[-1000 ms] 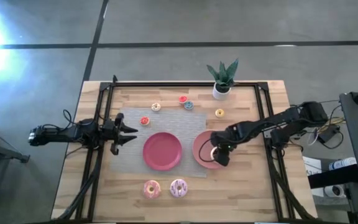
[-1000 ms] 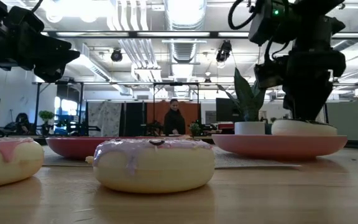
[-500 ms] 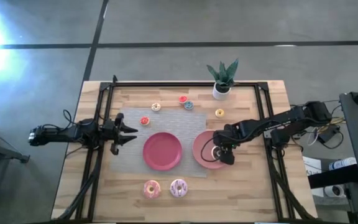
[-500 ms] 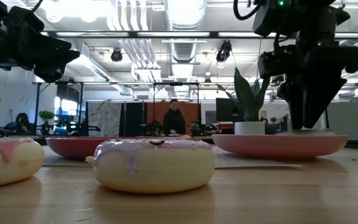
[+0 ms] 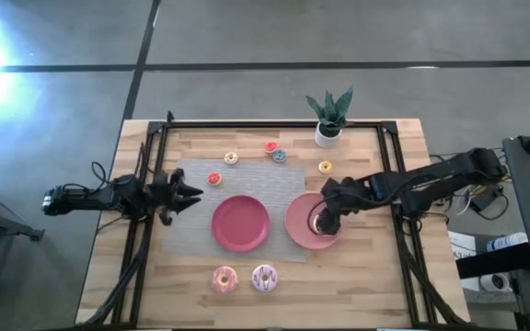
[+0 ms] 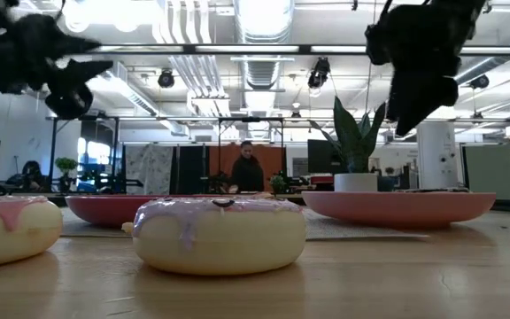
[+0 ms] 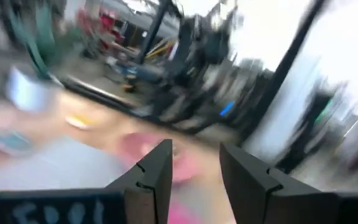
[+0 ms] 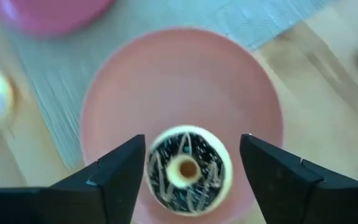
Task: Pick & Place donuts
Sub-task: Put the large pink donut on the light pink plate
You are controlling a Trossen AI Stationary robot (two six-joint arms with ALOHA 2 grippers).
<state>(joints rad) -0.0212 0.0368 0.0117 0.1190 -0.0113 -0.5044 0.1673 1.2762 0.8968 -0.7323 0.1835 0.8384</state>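
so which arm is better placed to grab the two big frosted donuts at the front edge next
Right, probably. Its open claw hangs above the chocolate donut on the right pink plate, nearer the two frosted donuts than the left claw.

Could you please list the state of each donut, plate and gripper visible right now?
Chocolate donut: lying flat on the right pink plate, released.
Right gripper: open, above that donut.
Left gripper: open, empty, at the table's left side.
Middle pink plate: empty.
Pink donut and sprinkled donut: on the table, untouched.
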